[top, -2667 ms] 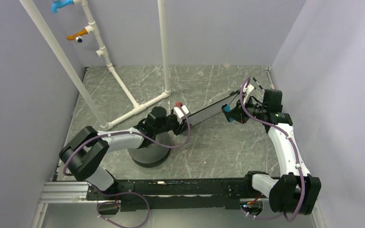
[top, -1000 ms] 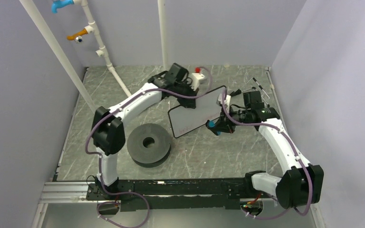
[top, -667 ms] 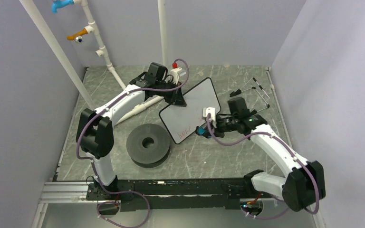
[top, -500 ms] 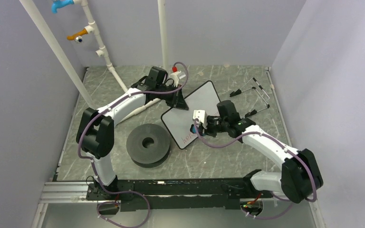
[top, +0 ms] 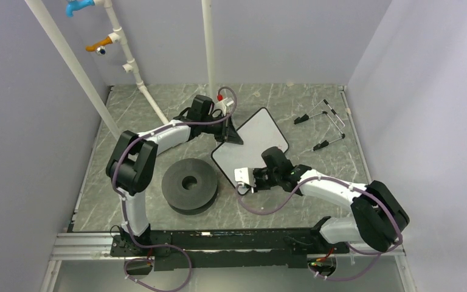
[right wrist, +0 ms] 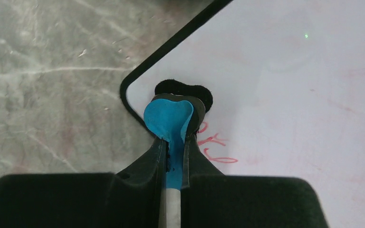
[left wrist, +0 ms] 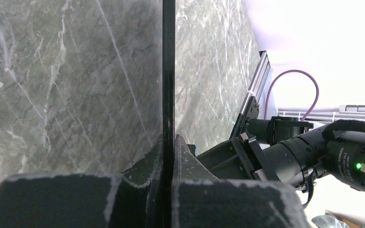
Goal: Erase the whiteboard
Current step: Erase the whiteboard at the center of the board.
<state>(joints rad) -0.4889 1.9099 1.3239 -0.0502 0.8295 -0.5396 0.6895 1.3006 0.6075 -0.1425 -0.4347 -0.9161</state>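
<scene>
Looking over the grey marbled table, we see it spread beneath both sets of fingers. A white pipe frame stands beyond the left fingers, towards the far wall.

The whiteboard hangs between the two arms, lifted and tilted. Its far-left edge is in the left fingers and its near corner lies right at the right fingers. We cannot tell whether that corner touches the table. From the left wrist the board shows edge-on, as a thin black line running straight out from between the pads.

The black disc lies flat on the table to the left of the right fingers, apart from the board.

The left gripper is clamped tight on the board's edge, one pad on each face. The right gripper is closed on a small eraser, blue with a black felt face. That felt presses on the white surface just inside the rounded corner.

Red handwriting shows beside the right fingertips, on their right. Faint pink smears lie farther out across the board.
</scene>
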